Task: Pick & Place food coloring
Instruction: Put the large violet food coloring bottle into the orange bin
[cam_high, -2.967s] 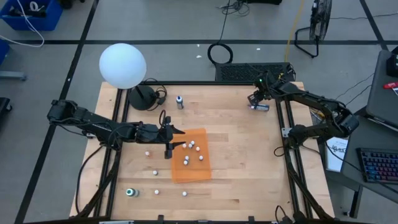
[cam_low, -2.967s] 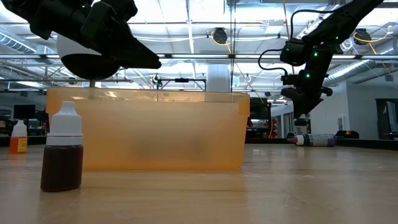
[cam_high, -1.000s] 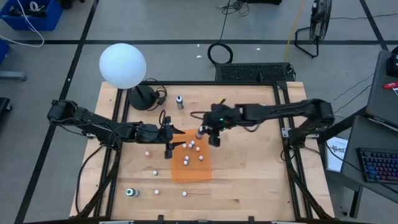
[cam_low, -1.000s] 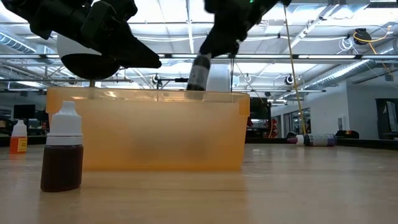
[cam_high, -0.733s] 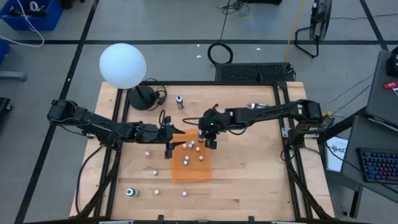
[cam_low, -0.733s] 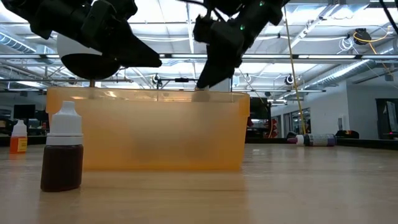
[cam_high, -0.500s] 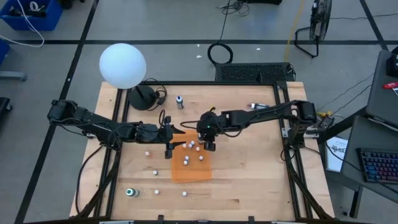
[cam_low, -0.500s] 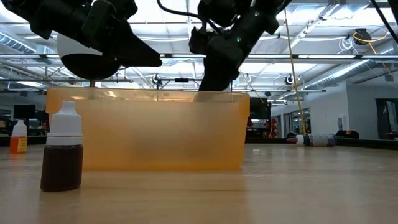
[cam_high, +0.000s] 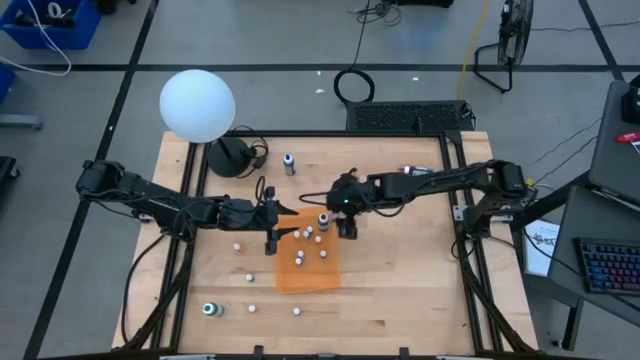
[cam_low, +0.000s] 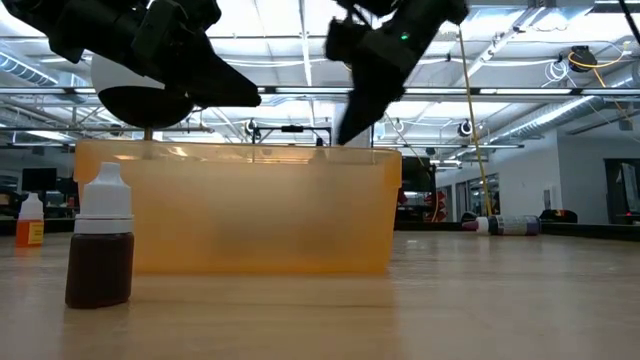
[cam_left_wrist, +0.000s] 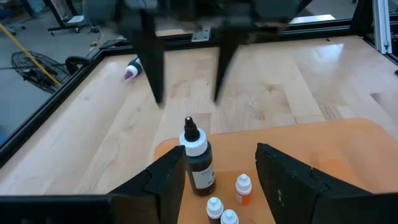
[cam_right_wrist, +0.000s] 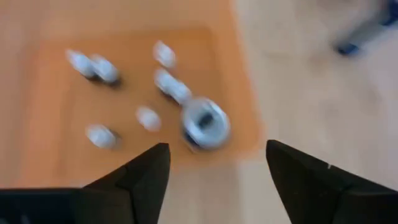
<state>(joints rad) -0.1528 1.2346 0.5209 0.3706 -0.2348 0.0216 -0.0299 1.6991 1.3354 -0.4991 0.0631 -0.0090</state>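
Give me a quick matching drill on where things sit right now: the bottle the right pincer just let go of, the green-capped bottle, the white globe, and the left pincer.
Things:
1. Dark bottle with black tip
2. Green-capped bottle
3. White globe
4. Left pincer
5. Right pincer

Places or states:
A. On the bare table, near front left corner
B. Standing upright inside the orange tray
C. Open, above the tray's right edge
D. Beyond the table's back left corner
E. Open, over the tray's left side

Pairs: 1-B, 2-A, 3-D, 4-E, 5-C
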